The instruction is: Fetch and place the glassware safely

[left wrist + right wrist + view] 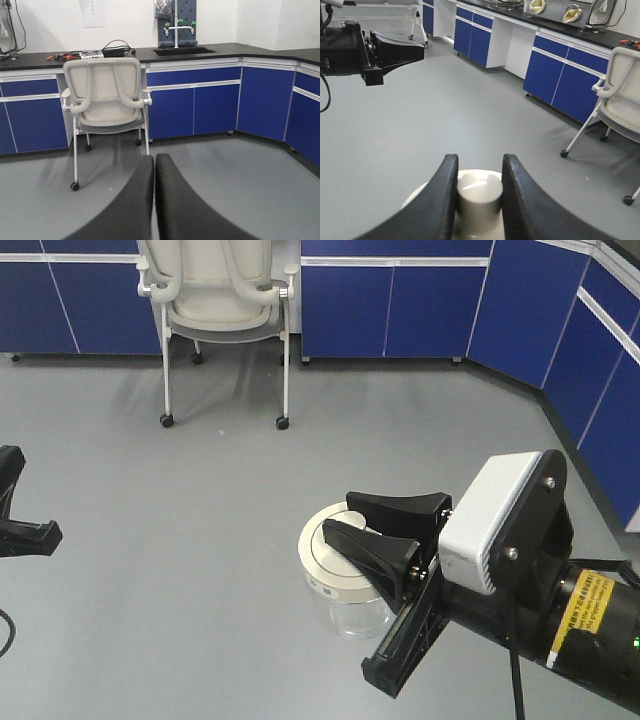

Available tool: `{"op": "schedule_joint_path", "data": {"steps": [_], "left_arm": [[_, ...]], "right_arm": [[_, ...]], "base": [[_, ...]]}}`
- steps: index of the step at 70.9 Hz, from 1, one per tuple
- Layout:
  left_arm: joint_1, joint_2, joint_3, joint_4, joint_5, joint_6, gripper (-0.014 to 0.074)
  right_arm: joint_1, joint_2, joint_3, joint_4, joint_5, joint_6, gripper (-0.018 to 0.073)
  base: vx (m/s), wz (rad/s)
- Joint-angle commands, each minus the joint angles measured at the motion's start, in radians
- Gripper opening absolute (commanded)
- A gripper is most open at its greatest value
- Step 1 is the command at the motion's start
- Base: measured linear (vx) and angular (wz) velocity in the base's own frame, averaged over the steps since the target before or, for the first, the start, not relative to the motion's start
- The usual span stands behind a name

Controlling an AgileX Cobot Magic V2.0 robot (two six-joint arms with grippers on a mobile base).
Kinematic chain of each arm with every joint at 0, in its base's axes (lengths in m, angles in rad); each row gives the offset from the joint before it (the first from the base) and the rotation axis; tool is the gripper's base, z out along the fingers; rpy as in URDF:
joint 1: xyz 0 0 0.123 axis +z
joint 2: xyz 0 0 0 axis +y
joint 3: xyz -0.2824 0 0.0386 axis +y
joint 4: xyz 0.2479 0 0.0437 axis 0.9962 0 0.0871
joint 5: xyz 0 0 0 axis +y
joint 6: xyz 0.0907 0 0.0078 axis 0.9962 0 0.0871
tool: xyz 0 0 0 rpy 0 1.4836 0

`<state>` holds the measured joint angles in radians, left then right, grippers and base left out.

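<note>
My right gripper [479, 167] pinches the lid knob [479, 197] of the glass jar [355, 615], my left gripper [154, 160] is pressed together empty; fetching looks done, safe placing remains.

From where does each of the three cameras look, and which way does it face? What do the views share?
Front: on the robot, facing forward and down at the floor and chair; shows the right gripper on the jar.
Left wrist: behind the left gripper, fingers shut, facing the chair and cabinets.
Right wrist: behind the right fingers, which clamp the jar's knob; left gripper at top left.
Shared: chair in all three; jar in front and right wrist.
</note>
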<state>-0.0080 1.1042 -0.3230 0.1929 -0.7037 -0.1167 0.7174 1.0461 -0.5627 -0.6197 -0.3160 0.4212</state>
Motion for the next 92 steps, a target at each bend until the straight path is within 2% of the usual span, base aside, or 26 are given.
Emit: {"op": "schedule_joint_path", "data": {"steps": [1,52,92], "left_arm": [[0.002,-0.012,-0.022,-0.011,-0.081,-0.008,-0.0007],[0.002,-0.01,-0.022,-0.011,-0.081,-0.008,-0.0007],[0.002,-0.01,-0.022,-0.011,-0.081,-0.008,-0.0007]], "right_arm": [[-0.001,-0.021,-0.03,0.016,-0.086,0.0,-0.0001],[-0.001,-0.021,-0.03,0.016,-0.085,0.0,-0.0001],[-0.001,-0.021,-0.03,0.016,-0.085,0.0,-0.0001]], "base": [[0.61,0.04],[0.57,0.03],[0.38,-0.06]]}}
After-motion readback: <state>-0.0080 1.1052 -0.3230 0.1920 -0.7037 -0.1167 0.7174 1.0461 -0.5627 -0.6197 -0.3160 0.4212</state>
